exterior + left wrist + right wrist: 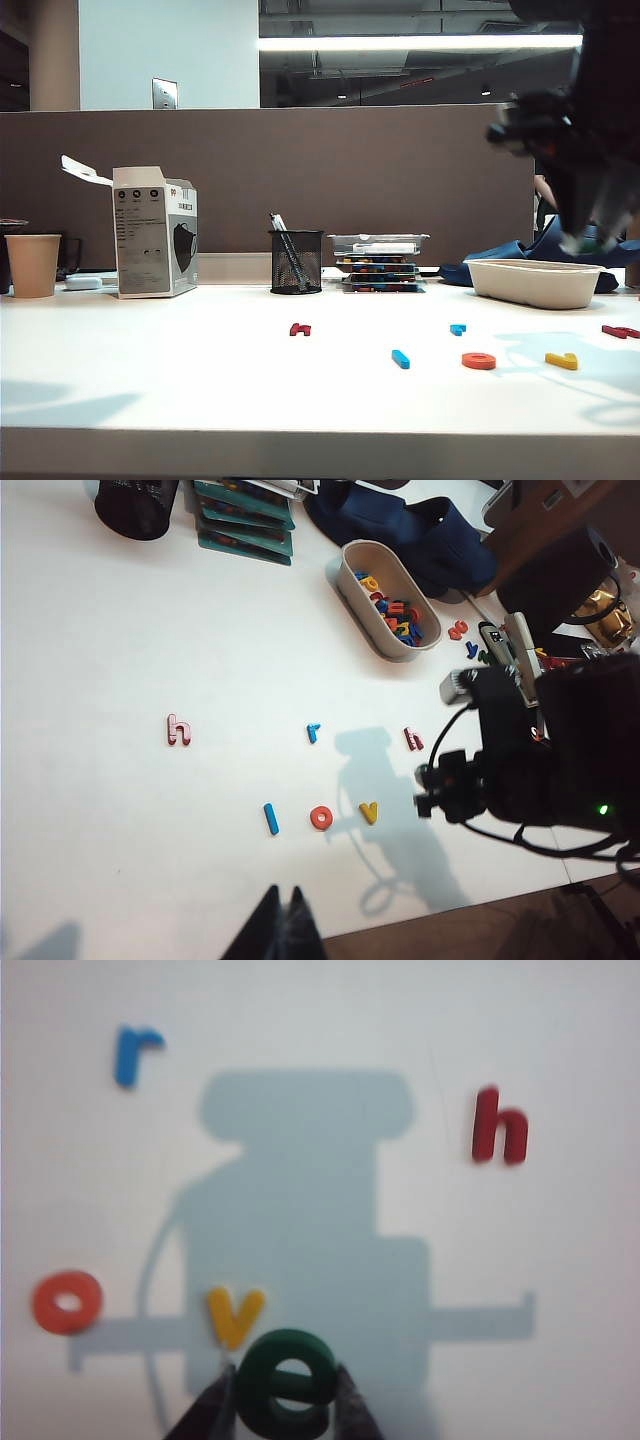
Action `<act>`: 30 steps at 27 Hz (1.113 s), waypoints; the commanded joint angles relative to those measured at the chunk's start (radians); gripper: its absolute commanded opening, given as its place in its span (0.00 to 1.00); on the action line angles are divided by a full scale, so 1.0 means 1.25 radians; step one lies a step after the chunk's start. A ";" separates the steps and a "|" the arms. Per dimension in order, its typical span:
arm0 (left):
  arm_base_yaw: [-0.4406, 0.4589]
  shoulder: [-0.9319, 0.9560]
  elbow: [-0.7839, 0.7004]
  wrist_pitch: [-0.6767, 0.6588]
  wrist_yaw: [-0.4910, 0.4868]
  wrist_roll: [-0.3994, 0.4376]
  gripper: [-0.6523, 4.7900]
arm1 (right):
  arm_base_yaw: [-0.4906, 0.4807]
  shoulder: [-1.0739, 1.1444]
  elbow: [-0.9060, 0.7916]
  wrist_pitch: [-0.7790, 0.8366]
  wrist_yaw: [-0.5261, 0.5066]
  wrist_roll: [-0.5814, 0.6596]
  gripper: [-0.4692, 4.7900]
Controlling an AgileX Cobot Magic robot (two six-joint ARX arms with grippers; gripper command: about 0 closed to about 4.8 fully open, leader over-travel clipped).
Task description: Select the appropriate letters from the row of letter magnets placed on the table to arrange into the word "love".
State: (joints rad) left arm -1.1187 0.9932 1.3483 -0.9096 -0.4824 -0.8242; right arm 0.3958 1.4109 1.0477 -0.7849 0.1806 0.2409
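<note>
Last letter in hand: right tool (pixel 285 1388) pinched the green e (pixel 288 1382) above the desk (pixel 200 370), beside the yellow v (pixel 234 1315). Blue l (pixel 271 818) and orange o (pixel 321 817) sat beyond the v. Next, probably: lower, release just past the v. Left tool (pixel 283 925) hung pressed together, away from the v.

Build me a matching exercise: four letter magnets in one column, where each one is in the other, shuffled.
Things:
1. green e
2. yellow v
3. blue l
4. blue r

Places:
A. on the table, left end of the front row
B. between the right hand's fingers
C. back row, between two red h's
D. on the table, next to the orange o

Pairs: 1-B, 2-D, 3-A, 4-C
</note>
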 commanded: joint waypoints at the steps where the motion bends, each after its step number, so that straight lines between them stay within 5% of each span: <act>1: -0.001 -0.002 0.003 0.005 -0.003 0.004 0.11 | -0.006 -0.012 -0.055 0.038 -0.002 -0.005 0.29; 30: -0.001 -0.002 0.003 0.005 -0.003 0.004 0.11 | -0.117 0.019 -0.270 0.315 -0.070 -0.092 0.29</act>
State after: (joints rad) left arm -1.1187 0.9936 1.3483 -0.9096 -0.4824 -0.8242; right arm 0.2501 1.4273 0.7086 -0.4072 0.0868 0.1291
